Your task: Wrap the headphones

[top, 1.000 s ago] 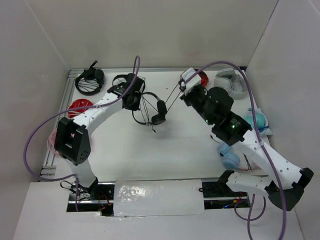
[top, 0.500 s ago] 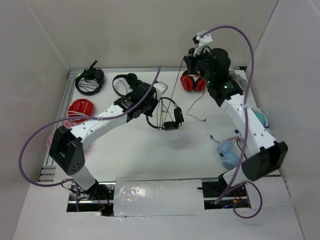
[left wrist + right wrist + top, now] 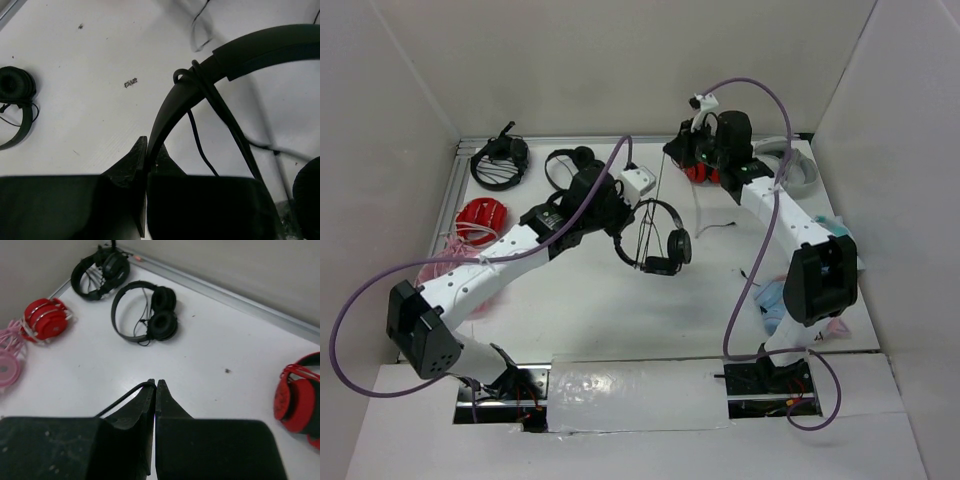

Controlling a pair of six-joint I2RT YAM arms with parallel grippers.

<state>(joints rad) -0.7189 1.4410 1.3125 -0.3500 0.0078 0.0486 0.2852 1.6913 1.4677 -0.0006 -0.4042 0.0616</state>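
- Since half a second ago the left arm has stretched further right, carrying the headphones (image 3: 678, 244) a little right and nearer. The right arm has drawn its pincer down and left at the far side.
- Nearest, on the right, pale blue headphones (image 3: 775, 312) lie on the tabletop (image 3: 600, 310), partly behind the right arm.
- In the middle, the headphones hang above the tabletop from the left pincer (image 3: 146, 150). Its fingers are closed tight on the thin black headband (image 3: 260, 45), and the two ear cups sit on the near-right side.
- The left wrist view shows loops of cable (image 3: 125, 399) wound around the headband just beyond the grip, with one strand dropping below it.
- On the left, small red headphones (image 3: 482, 215) with pale cord wound around them lie near the tabletop's edge, and a pink pair (image 3: 7, 365) lies nearer than these.
- Further back, the right pincer (image 3: 155, 385) is closed with its fingertips together, pinching the thin cable, which runs from there towards the held headphones.
- At the far side, from left to right:
  - a bulky black headset (image 3: 500, 160) in the left corner
  - another black pair (image 3: 162, 325) lying flat just right of it
  - red over-ear headphones (image 3: 295, 400) beyond the right pincer
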